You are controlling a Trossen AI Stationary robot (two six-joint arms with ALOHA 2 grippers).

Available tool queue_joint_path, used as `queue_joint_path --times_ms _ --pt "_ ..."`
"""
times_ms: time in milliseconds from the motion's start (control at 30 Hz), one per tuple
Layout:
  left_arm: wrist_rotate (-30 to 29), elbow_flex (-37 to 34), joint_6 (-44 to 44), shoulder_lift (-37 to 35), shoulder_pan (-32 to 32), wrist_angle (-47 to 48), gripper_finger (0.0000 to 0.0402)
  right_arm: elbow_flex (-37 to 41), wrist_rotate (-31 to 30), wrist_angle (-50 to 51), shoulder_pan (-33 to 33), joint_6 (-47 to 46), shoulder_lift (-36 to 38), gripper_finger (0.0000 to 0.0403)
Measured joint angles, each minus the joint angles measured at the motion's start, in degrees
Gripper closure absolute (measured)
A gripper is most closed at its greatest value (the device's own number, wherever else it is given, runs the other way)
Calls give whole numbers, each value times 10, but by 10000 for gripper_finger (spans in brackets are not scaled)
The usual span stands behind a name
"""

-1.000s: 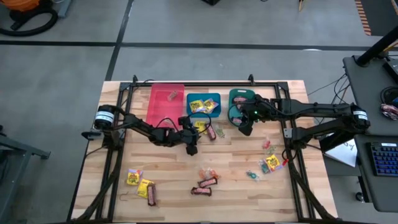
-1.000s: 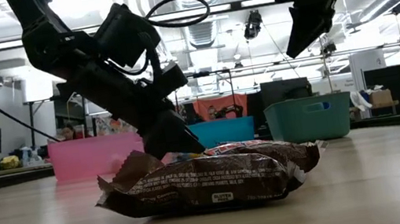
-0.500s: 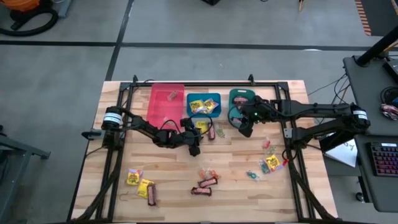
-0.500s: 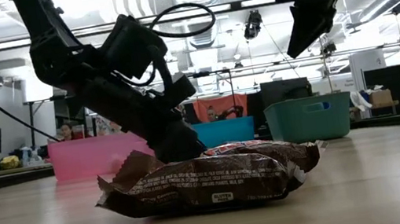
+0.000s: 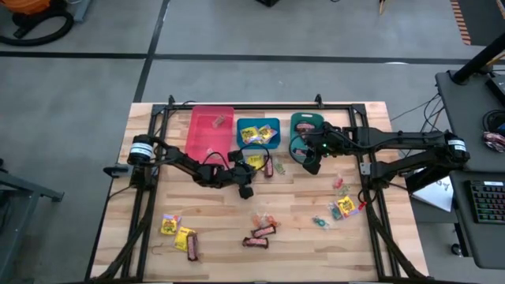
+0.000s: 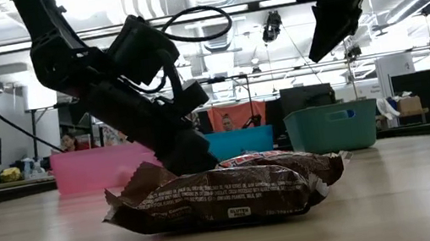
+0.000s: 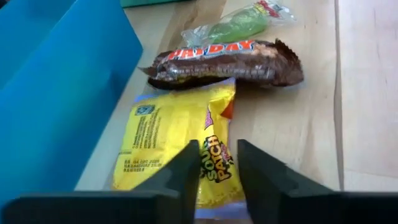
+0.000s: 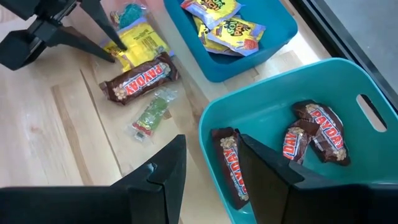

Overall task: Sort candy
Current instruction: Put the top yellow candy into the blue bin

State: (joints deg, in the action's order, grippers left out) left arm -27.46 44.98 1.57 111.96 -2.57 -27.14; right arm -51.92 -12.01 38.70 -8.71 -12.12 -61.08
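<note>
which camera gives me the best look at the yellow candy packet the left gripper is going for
The left wrist view: the yellow packet fills the frame beside the blue bin, with the left gripper closing on it. The right wrist view shows the packet small and partly hidden. The high view shows only a yellow speck. The low view hides it.

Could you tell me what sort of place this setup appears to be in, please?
Probably a robotics lab or workshop: a wooden table on bare concrete floor, a keyboard at a desk beside it, and open-ceiling lighting over other workstations behind.
</note>
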Motion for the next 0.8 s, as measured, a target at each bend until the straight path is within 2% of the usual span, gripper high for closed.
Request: queue_joint_path --times_ms 100,167,433,800 --pt "4 0 -6 0 0 7 373 0 0 0 0 0 0 266" --pt "15 0 -8 -2 1 7 393 1 0 0 0 0 0 266" --pt "50 -3 -8 -43 -4 31 400 1 0 0 15 2 0 266" --pt "88 -2 -8 -187 -5 90 401 1 0 0 41 1 0 266"
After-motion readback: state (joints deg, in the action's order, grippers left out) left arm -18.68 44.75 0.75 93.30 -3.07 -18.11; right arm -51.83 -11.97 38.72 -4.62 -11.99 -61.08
